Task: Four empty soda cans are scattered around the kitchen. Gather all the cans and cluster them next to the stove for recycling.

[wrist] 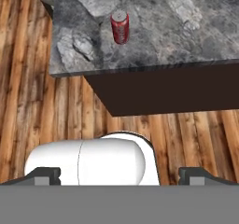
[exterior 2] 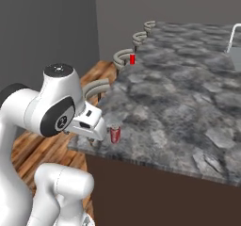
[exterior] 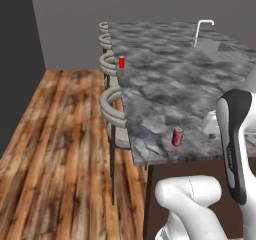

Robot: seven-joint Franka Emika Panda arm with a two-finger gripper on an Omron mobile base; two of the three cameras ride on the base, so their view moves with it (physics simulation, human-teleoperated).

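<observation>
Can [wrist: 120, 27] stands upright near the table [wrist: 186, 36] corner; lower the open, empty end effector [wrist: 119, 175] squarely around its middle.

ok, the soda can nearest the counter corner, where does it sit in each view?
Left base view: nearest soda can lower centre-right, upright near the marble counter's front edge.
Right base view: same can left of centre, just right of the pincer, near the counter corner.
Hand view: can top centre, upright.
Shared landmark: that counter corner beside the can.
</observation>
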